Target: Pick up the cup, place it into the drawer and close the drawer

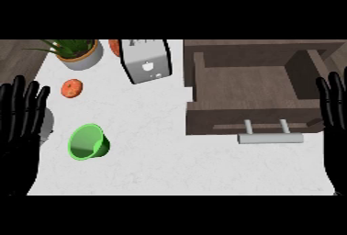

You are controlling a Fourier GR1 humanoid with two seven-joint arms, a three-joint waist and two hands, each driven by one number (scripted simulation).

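We are resting both hands open and holding nothing, the left hand (20, 120) at the frame's left edge, the right hand (332, 103) at its right edge; the cup (88, 142) is lying tipped at lower left; the drawer (247, 94) is standing open at upper right, ready for it, we judge.

Left hand (21, 120): black, at the view's left edge, palm flat, fingers straight and slightly spread, pointing up the frame, holding nothing. Right hand (333, 108): black, at the right edge, partly cut off by the frame, fingers straight and pointing up, likewise holding nothing. Both rest level with each other, well apart.
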